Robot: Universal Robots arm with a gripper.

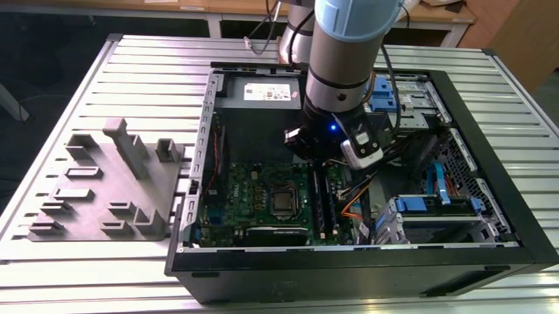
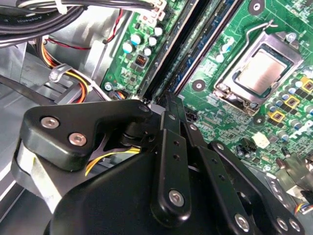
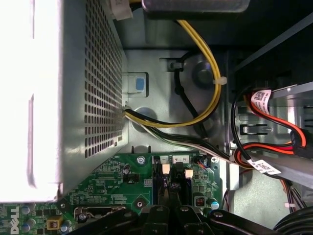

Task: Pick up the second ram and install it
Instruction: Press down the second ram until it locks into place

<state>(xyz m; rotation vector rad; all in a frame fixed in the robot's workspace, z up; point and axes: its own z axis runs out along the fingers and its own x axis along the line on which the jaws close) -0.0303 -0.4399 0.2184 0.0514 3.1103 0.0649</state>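
silver-grey arm (image 1: 342, 59) with pale blue joint cap; black gripper (image 2: 168, 161) linkage studded with silver screws.

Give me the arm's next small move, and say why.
Probably a short, slow press straight down. The gripper sits right over the black memory slots on the motherboard, near their white end latches. The gripper's own body hides whether the second ram is seated, so only a small, careful move seems wise.
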